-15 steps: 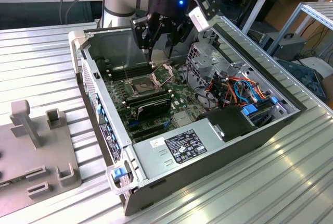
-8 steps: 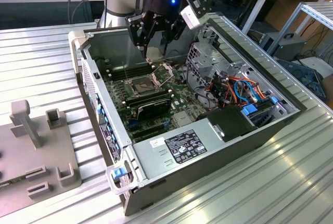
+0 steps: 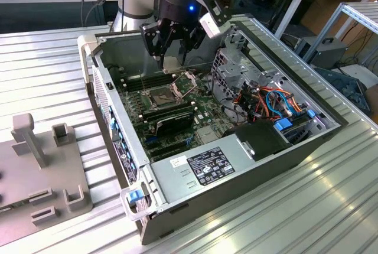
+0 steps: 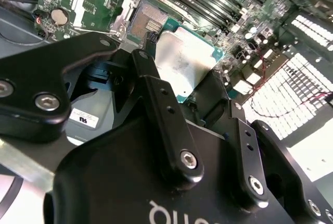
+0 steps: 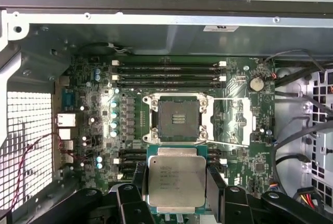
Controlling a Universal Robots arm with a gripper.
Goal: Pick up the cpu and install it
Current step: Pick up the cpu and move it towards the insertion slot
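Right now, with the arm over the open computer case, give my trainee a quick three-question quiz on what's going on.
1. True or false: the gripper is shut on the cpu.
2. The socket is: A) open and empty, B) closed over a chip, C) covered by a fan.
3. Fill in: in the first wrist view, the held cpu sits over the green ____.

Key: 1 true. 2 A. 3 motherboard.
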